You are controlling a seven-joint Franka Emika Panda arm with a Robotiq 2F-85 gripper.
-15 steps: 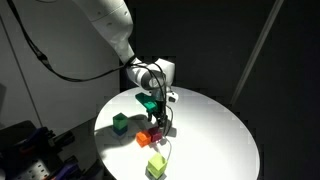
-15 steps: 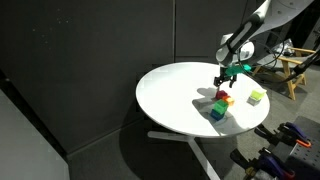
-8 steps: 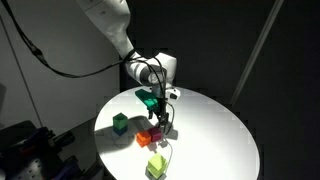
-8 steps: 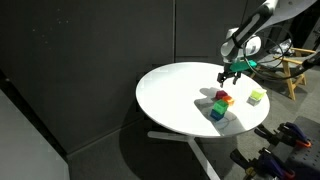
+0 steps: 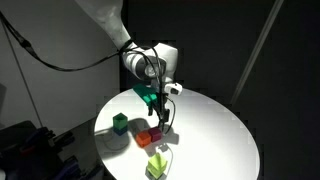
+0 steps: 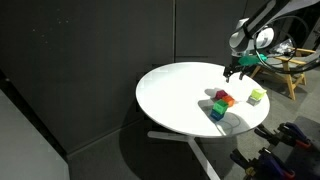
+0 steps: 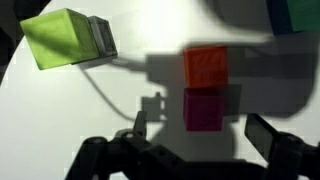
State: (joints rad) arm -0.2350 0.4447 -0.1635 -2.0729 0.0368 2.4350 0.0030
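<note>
Gripper: your gripper (image 7: pixel 200 130) hangs over the white worktop (image 7: pixel 117 117) with its fingers spread wide. Nothing is between them.
Nearest thing: the magenta block (image 7: pixel 205 108) lies on the worktop below the gap between the fingers, about midway from one to the other.
Contact: none. In an exterior view, the gripper (image 5: pixel 163 118) stands clear above the blocks (how high, you cannot tell from here).
Neighbour: the orange block (image 7: pixel 207 67) sits just beside the magenta block on its far side. The wrist view does not show whether they touch.
Axis: each block is cube-like and has no long axis of its own. Together the two make a short row running straight away from you up the wrist view, across the line that joins the fingers.
Facing: the magenta block's sides look square to the fingers, not turned on a corner.
Off to the side: the yellow-green block (image 7: pixel 62 40) lies well apart at the upper left. It sits on top of a grey block, and a thin cable's shadow runs on the worktop from near that block toward the gripper.
Far corner: the edge of a green block (image 7: pixel 300 12) shows at the upper right, apart from the row.
</note>
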